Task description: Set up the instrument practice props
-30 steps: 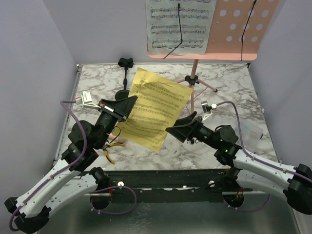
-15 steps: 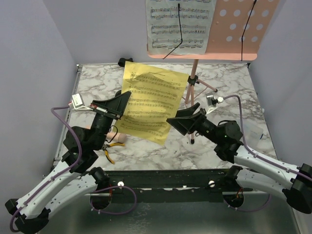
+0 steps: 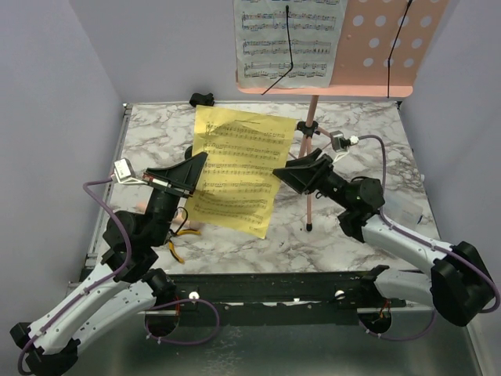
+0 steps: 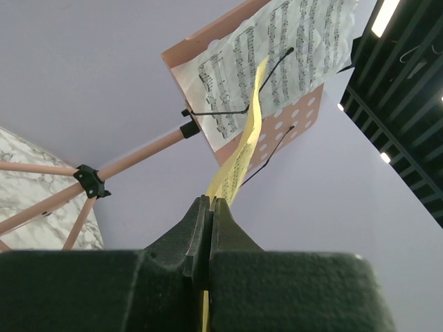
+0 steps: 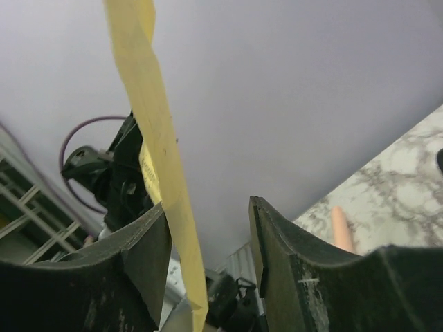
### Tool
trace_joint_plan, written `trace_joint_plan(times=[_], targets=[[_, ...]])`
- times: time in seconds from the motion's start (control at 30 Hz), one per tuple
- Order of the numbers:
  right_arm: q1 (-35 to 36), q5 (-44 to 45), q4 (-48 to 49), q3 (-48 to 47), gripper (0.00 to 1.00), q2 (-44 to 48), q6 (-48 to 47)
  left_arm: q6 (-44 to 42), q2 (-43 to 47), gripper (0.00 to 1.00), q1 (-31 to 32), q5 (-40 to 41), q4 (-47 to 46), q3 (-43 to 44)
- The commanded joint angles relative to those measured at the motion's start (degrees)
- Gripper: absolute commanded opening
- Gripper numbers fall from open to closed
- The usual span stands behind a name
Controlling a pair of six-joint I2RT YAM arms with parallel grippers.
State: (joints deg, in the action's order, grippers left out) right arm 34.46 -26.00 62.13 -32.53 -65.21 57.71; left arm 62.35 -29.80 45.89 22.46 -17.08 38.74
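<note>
My left gripper [image 3: 196,168] is shut on the left edge of a yellow sheet-music page [image 3: 235,168] and holds it upright above the table. Seen from the left wrist, the page [image 4: 242,152] rises out of the closed tips [image 4: 210,200] toward the pink perforated stand desk [image 4: 304,117]. My right gripper [image 3: 286,174] is open at the page's right edge. The page [image 5: 156,124] runs between its jaws, close to the left finger [image 5: 142,242]. A white page [image 3: 286,39] sits on the desk [image 3: 376,47], above the pink pole [image 3: 311,157]. A beige toy microphone [image 5: 341,228] lies on the marble.
A small black mic stand [image 3: 202,99] is at the back of the table, left of the page. Yellow-handled pliers [image 3: 176,244] lie near the left arm. Purple walls close in the left, back and right sides. The stand's tripod legs [image 3: 333,137] spread behind the right gripper.
The left arm has lifted the yellow page from a slant to nearly upright and slightly to the left. The right gripper rose to the page's right edge, and its jaws have narrowed.
</note>
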Motion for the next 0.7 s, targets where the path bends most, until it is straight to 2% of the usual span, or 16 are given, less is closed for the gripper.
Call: trace_joint_plan(times=[0.0,0.23,0.43,0.5,0.53,0.6,0.67], targets=[[-0.4,-8.7,10.2,-1.3,0.52,-3.7,5.0,1.0,0.4,0.0,0.2,1.4,-1.6,-1.1],[-0.4,-7.9,16.1,-0.1,0.51,-7.0,8.2,2.6,0.2,0.0,0.2,2.4,-5.1,-3.4],[-0.5,-8.6,17.8,-1.7,0.28,-9.6,8.8,0.2,0.2,0.0,0.1,1.2,-5.1,-2.7],[-0.5,-9.3,18.7,-2.2,0.15,-10.3,8.9,-2.4,0.4,0.0,0.1,-0.8,-2.6,-0.9],[-0.6,-9.4,18.6,-2.4,0.03,-10.5,8.9,-4.1,0.4,0.04,0.2,-2.3,-0.5,0.4],[-0.8,-9.8,18.3,-2.5,0.01,-10.2,8.8,-10.2,0.1,0.28,0.1,-6.5,4.7,4.0],[-1.2,-10.4,17.5,-2.5,0.01,-9.2,8.7,-17.2,0.1,0.55,0.1,-9.0,14.0,9.9]])
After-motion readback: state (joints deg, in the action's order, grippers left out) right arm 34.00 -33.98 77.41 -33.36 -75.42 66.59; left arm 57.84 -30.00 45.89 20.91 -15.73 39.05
